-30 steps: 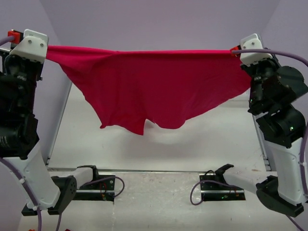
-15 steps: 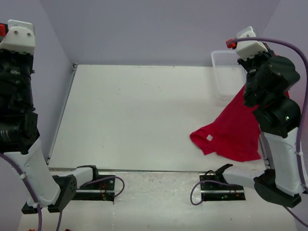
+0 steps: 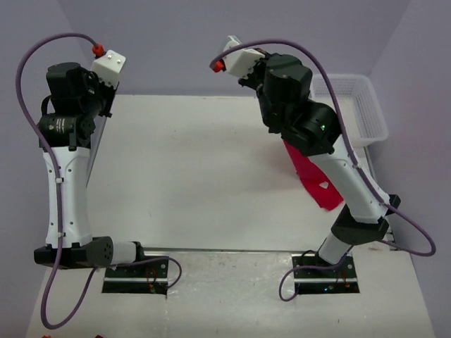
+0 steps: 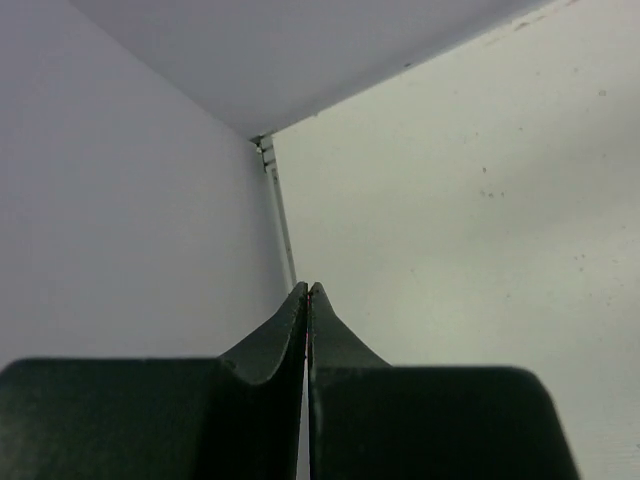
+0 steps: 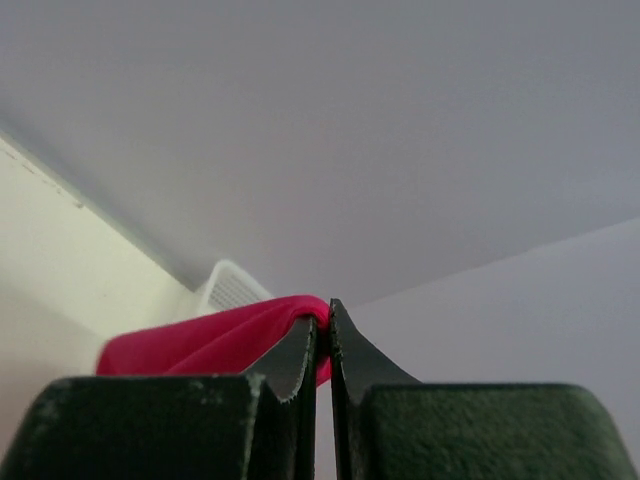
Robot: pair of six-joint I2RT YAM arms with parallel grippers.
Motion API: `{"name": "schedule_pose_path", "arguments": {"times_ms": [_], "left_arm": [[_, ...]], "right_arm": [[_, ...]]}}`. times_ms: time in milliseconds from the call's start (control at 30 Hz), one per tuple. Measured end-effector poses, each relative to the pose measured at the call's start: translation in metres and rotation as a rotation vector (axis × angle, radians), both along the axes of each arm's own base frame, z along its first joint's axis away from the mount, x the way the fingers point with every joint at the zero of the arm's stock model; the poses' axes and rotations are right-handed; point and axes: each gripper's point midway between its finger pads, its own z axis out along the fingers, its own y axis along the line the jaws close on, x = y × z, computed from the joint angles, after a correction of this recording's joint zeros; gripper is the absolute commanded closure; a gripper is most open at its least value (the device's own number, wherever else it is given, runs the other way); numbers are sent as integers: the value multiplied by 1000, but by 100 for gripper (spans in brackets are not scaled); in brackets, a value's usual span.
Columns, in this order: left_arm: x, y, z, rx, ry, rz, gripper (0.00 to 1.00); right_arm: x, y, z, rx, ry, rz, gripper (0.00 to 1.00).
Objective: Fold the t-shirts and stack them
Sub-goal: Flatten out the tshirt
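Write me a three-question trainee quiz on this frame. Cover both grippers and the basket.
1. True or false: the left gripper is shut with nothing between its fingers.
2. Where does the white mesh basket sit on the table? A) far right corner B) near left corner C) dead centre
3. Fill in: the right gripper is shut on the ____.

Key
1. True. Only bare table and wall show past its tips.
2. A.
3. red t-shirt. It hangs down beside the right arm.
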Motion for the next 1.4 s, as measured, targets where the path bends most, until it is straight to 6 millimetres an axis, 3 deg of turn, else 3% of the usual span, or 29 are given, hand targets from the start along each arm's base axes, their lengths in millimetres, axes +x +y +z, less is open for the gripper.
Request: {"name": "schedule_pose_path", "arguments": {"times_ms": [167,367,400,500,533,567,633,667,767,833,1067,1167,1200,1300,1400], "left_arm": [[-8,-2,-34,-7,72,-10,100],[-12,-3,-51,-8,105,-12,100],[-13,-3,-55,-9,112,-13,100],[-12,-5,-61,-15,125,-21,100],[-12,-5,-64,-18,131,-24,100],[-12,-6,-66,-22,134,-26,100],[-11,-7,-68,-33,136,-28,84],[-10,-8,-69,-45,135,-27,51],[-5,-13,-71,-85,123,-31,5],[-1,-16,-76,-109,119,-38,0],[23,-22,-96,-182,130,-27,0],[30,-22,-105,-206,123,-10,0],[31,-21,-110,-214,116,1,0],[28,-19,-129,-242,100,40,0],[7,-17,-157,-270,100,84,0]], "right_arm": [[-17,50,11,-10,-41,117,100],[-22,68,-3,20,-5,172,100],[-19,70,-14,21,19,177,85],[-9,78,-50,20,107,193,53],[-2,79,-64,16,142,190,20],[3,80,-75,25,173,185,6],[17,80,-96,36,230,168,1],[24,79,-107,45,256,157,1],[38,77,-132,85,326,138,1],[42,77,-141,121,359,137,1],[25,93,-154,227,458,271,1],[24,77,-157,308,501,291,1],[29,61,-160,358,520,275,1],[51,-16,-175,513,535,140,1],[53,-107,-216,629,535,-51,1]]}}
